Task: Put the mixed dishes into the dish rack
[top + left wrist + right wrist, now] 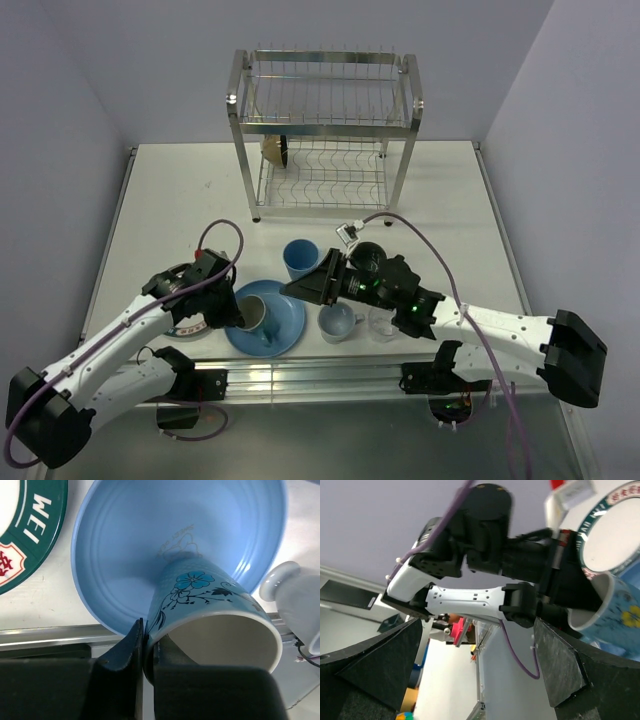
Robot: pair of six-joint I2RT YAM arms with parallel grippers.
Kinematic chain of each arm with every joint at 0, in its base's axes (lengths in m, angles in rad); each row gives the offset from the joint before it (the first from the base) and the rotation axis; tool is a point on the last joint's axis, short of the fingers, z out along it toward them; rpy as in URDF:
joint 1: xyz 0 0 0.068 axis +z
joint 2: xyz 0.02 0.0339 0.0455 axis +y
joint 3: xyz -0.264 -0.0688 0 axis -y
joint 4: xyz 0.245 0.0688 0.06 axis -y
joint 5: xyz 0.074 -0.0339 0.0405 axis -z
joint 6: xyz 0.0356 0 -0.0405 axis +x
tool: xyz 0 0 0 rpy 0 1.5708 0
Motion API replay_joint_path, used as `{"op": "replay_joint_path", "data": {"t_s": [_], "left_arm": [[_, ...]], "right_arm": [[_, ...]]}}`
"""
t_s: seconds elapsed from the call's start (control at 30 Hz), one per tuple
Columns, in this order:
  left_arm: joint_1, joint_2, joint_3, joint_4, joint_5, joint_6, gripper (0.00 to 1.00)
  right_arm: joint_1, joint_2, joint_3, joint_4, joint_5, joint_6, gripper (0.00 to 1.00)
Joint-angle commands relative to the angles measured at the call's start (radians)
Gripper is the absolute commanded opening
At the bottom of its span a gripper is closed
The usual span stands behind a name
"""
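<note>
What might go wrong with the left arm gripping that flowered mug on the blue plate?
The left gripper pinches only one wall of the blue flowered mug, so it may swing or slip when lifted. The mug stands on the blue plate, which lies near the front edge of the table and might get dragged. The white mug and the open right gripper are close by; a sideways swing might hit them.

Steel dish rack [320, 126] at twelve o'clock, one dish [276, 150] on edge in its lower tier. At six, blue flowered mug [200, 600] tilted on blue plate [150, 530]; pale mug [338, 322] and clear glass [382, 322] just beside; blue tumbler [300, 260] upright.
</note>
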Motion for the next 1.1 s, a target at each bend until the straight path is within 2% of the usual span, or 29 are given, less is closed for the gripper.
{"op": "replay_joint_path", "data": {"t_s": [0.0,0.13,0.2,0.23,0.33,0.4,0.57,0.8,0.97,1.07], "left_arm": [[-0.005,-0.085,0.089,0.013,-0.007,0.004,0.00],[-0.003,-0.244,0.220,0.051,-0.015,0.012,0.00],[-0.005,-0.286,0.246,0.108,0.017,0.012,0.00],[-0.003,-0.322,0.251,0.140,0.037,0.012,0.00],[-0.005,-0.388,0.232,0.293,0.100,-0.022,0.00],[-0.003,-0.409,0.206,0.392,0.138,-0.043,0.00],[-0.003,-0.418,0.160,0.490,0.190,-0.092,0.00],[-0.003,-0.421,0.136,0.564,0.221,-0.115,0.00],[-0.003,-0.444,0.094,0.662,0.262,-0.166,0.00],[-0.003,-0.462,0.071,0.693,0.270,-0.194,0.00]], "right_arm": [[0.001,-0.073,-0.024,-0.145,0.050,-0.016,1.00],[0.003,-0.096,-0.077,-0.069,0.009,0.053,0.99],[0.003,-0.082,-0.117,0.034,-0.025,0.104,0.94],[0.001,-0.074,-0.128,0.074,-0.039,0.117,0.86],[0.001,-0.033,-0.154,0.192,-0.088,0.165,0.81],[0.006,0.002,-0.163,0.313,-0.117,0.191,0.80],[0.047,0.041,-0.164,0.505,-0.143,0.216,0.78],[0.096,0.068,-0.137,0.593,-0.117,0.219,0.76],[0.104,0.149,-0.107,0.692,-0.125,0.246,0.74],[0.106,0.197,-0.098,0.759,-0.099,0.257,0.68]]}}
